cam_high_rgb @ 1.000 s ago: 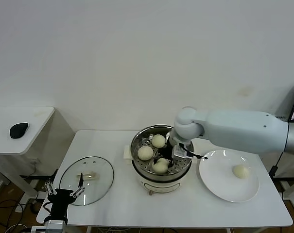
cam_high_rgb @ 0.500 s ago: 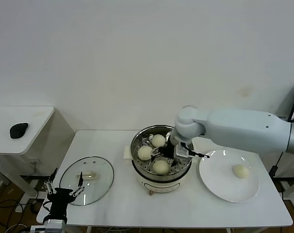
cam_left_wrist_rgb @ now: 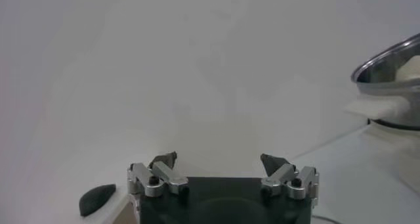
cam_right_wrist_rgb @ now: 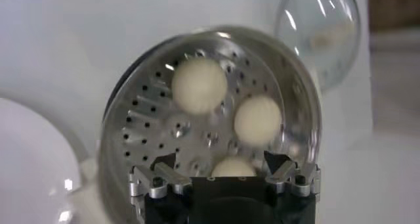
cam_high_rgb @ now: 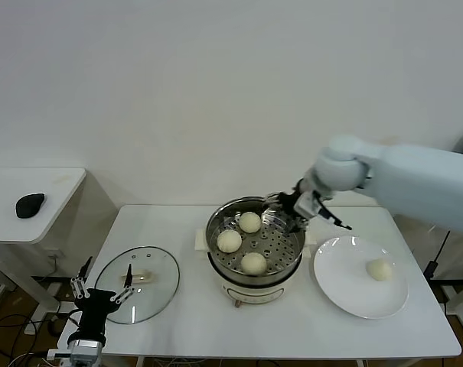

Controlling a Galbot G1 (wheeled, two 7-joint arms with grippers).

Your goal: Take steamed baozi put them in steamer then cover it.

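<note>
The steamer (cam_high_rgb: 225, 269) stands mid-table with three baozi on its perforated tray: one at the back (cam_high_rgb: 249, 222), one at the left (cam_high_rgb: 229, 241), one at the front (cam_high_rgb: 253, 263). A fourth baozi (cam_high_rgb: 379, 269) lies on the white plate (cam_high_rgb: 346, 287) at the right. My right gripper (cam_high_rgb: 294, 206) is open and empty, raised over the steamer's back right rim. The right wrist view shows the steamer (cam_right_wrist_rgb: 131, 113) with its baozi (cam_right_wrist_rgb: 198, 85) below the open gripper (cam_right_wrist_rgb: 220, 161). My left gripper (cam_high_rgb: 101, 294) is open, parked at the table's front left; it also shows in the left wrist view (cam_left_wrist_rgb: 220, 158).
A glass lid (cam_high_rgb: 136, 283) lies flat on the table at the front left, beside the left gripper. A small white item (cam_high_rgb: 200, 239) sits at the left side of the steamer. A side table at the far left holds a black mouse (cam_high_rgb: 30, 204). The steamer's rim (cam_left_wrist_rgb: 394, 54) shows in the left wrist view.
My right gripper has let go of the front baozi in the steamer, then risen and moved back and to the right, empty. The left arm has barely moved.
</note>
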